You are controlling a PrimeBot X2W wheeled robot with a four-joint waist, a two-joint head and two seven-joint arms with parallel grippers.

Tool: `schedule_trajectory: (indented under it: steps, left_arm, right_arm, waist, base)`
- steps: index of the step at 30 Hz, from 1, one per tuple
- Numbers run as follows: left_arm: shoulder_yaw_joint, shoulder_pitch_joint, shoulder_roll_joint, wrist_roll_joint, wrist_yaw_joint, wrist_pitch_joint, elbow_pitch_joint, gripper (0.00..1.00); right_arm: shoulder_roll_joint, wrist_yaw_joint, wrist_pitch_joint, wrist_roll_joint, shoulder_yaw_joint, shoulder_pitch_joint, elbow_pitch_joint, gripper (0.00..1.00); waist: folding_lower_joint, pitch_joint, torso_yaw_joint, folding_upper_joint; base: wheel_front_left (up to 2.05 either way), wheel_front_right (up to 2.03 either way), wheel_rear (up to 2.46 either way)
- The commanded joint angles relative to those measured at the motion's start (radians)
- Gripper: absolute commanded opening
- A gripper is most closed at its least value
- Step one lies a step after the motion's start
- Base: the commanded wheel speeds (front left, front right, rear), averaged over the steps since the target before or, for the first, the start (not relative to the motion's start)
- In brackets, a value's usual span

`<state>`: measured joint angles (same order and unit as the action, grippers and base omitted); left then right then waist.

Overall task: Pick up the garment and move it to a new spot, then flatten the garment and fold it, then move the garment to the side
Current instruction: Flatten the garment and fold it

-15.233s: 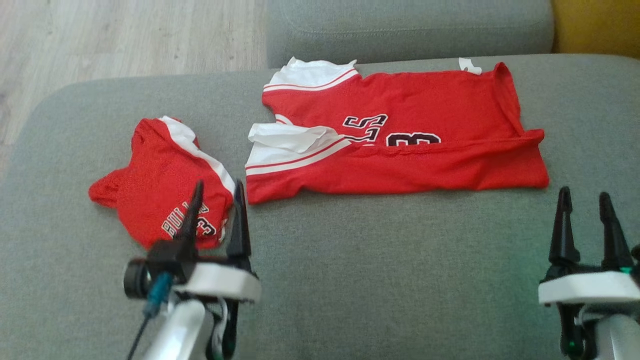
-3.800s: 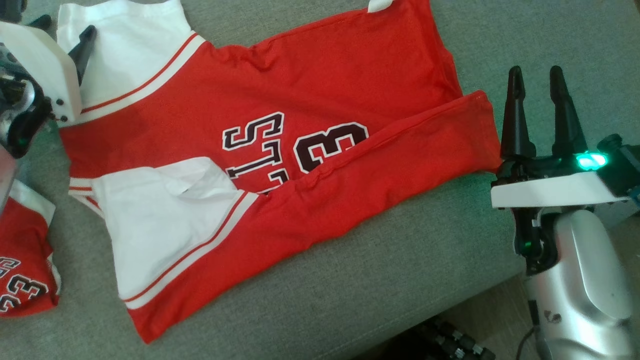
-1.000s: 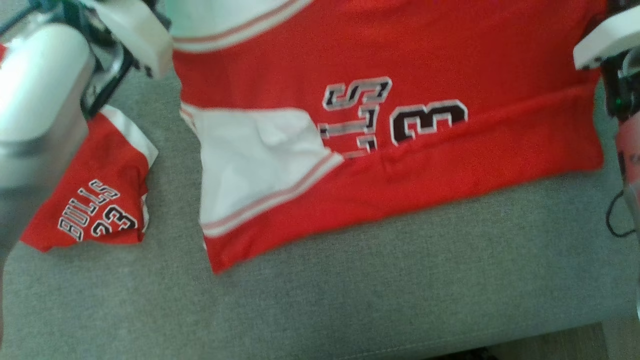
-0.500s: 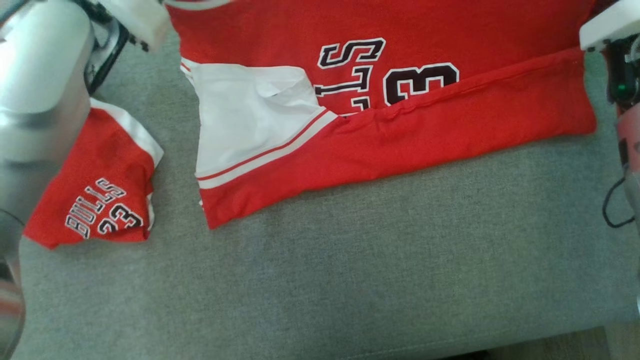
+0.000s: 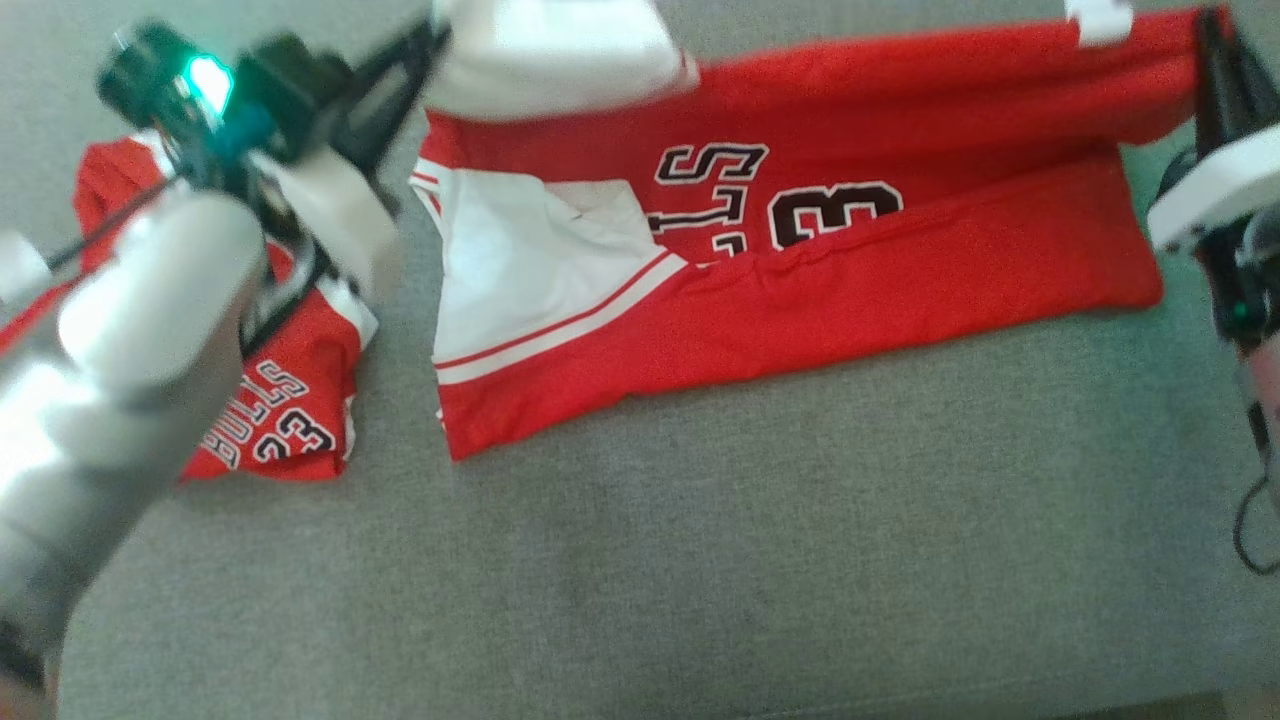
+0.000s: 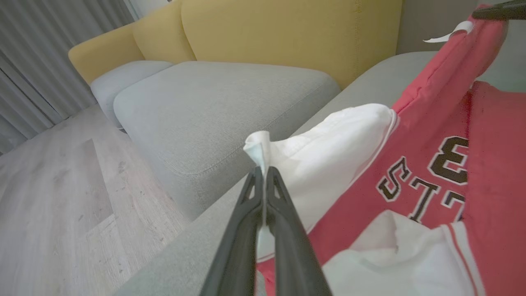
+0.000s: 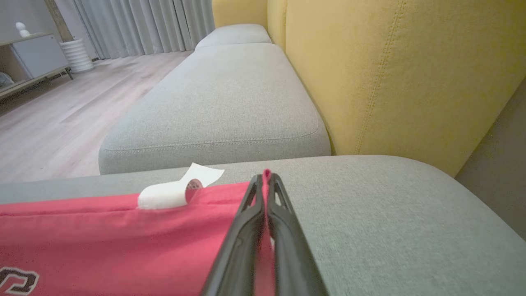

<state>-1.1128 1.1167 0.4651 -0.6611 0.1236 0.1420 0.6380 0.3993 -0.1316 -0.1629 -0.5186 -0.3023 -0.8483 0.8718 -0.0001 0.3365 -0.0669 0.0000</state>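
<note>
1. The red jersey (image 5: 850,270), printed with black letters and a "3", lies across the far half of the grey cushion (image 5: 700,560). Its near edge is folded over in a long band.
2. The jersey's far edge is lifted off the cushion and stretched between the two grippers, while its lower part rests on the cushion.
3. The left gripper (image 6: 263,172) hangs over the cushion's far left part, its fingers clenched on a bunched corner of the white sleeve (image 6: 328,139).
4. The right gripper (image 7: 266,177) hangs over the cushion's far right part. Its fingers are pinched tight on the jersey's red corner, and a sliver of red cloth shows between the tips.
5. A white label (image 7: 181,189) curls up from the lifted edge, just beside the right gripper, on the side toward the cushion's middle.
6. A second red garment (image 5: 290,400), folded small and marked "BULLS 23", lies on the cushion's left side, apart from the jersey and partly under the left arm.
7. Beyond the cushion's far edge stand another grey seat (image 7: 222,98) and a yellow backrest (image 7: 390,74). A wood floor (image 6: 53,197) lies off the cushion's left.
</note>
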Motion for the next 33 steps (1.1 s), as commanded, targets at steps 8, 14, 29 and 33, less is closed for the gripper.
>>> schedule_trajectory:
  steps: [8, 14, 29, 33]
  left_arm:
    - [-0.014, -0.123, 0.133, -0.074, -0.016, -0.135, -0.242, 0.0]
    - [-0.057, -0.227, 0.203, -0.106, -0.065, -0.237, -0.428, 0.0]
    - [-0.093, -0.278, 0.226, -0.085, -0.135, -0.286, -0.503, 0.0]
    - [-0.101, -0.27, 0.21, -0.072, -0.129, -0.285, -0.468, 0.0]
  right_arm:
    - [0.099, 0.001, 0.092, -0.089, -0.09, 0.118, -0.09, 0.0]
    - [0.164, 0.001, 0.191, -0.141, -0.158, 0.19, -0.14, 0.0]
    - [0.236, 0.001, 0.31, -0.144, -0.262, 0.223, -0.191, 0.0]
    - [0.244, 0.001, 0.327, -0.132, -0.29, 0.217, -0.189, 0.0]
  waist:
    - [0.0001, -0.081, 0.01, 0.0]
    - [0.0001, -0.112, 0.01, 0.0]
    - [0.0001, -0.092, 0.005, 0.0]
    - [0.0001, -0.077, 0.007, 0.0]
  base:
    - [0.0, 0.0, 0.0]
    - [0.0, 0.0, 0.0]
    - [0.0, 0.0, 0.0]
    - [0.0, 0.0, 0.0]
